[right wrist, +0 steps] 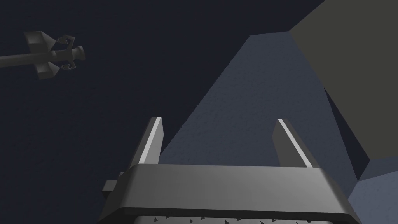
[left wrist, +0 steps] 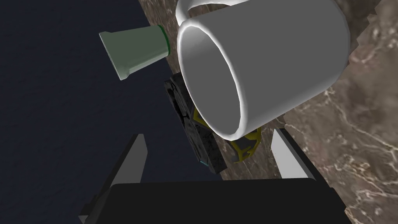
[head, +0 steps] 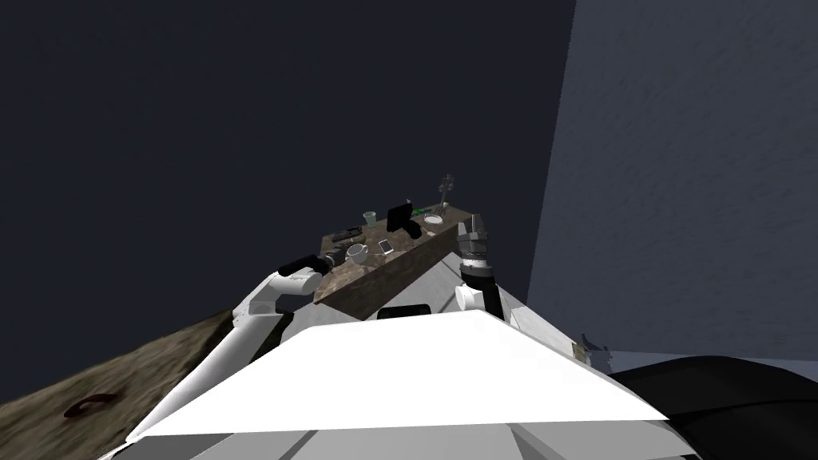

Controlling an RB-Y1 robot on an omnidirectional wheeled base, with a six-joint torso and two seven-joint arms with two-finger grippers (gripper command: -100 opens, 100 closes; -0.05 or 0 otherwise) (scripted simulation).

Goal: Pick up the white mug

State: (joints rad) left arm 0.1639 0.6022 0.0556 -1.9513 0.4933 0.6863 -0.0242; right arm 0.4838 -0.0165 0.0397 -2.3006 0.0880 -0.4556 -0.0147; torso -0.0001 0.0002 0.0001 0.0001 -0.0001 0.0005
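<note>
- On the brown stone tabletop (left wrist: 349, 136), near its left end, stood the white mug (head: 357, 253), upright with its open top facing up.
- The left gripper (left wrist: 210, 153) was right in front of the mug.
- Its two fingers (left wrist: 285, 153) were spread wide apart and held nothing.
- The mug's rim was just at the fingertips, and the fingers did not press its sides.
- A green cup (left wrist: 134, 52) stood by the far edge of the tabletop, past the mug.
- A flat black thing (left wrist: 198, 128) lay beside the mug, close to that same edge.
- A small yellow and black thing (left wrist: 245, 147) lay next to it, partly hidden by the mug, and I could not tell what it was.
- Farther along toward the right end lay a white phone (head: 386, 246).
- A black screen (head: 399, 216) and a white bowl (head: 433, 219) were past the phone.
- The right gripper (right wrist: 221, 142) was up by the right end of the tabletop, well apart from the mug.
- Its fingers were spread apart too, with nothing between them.
</note>
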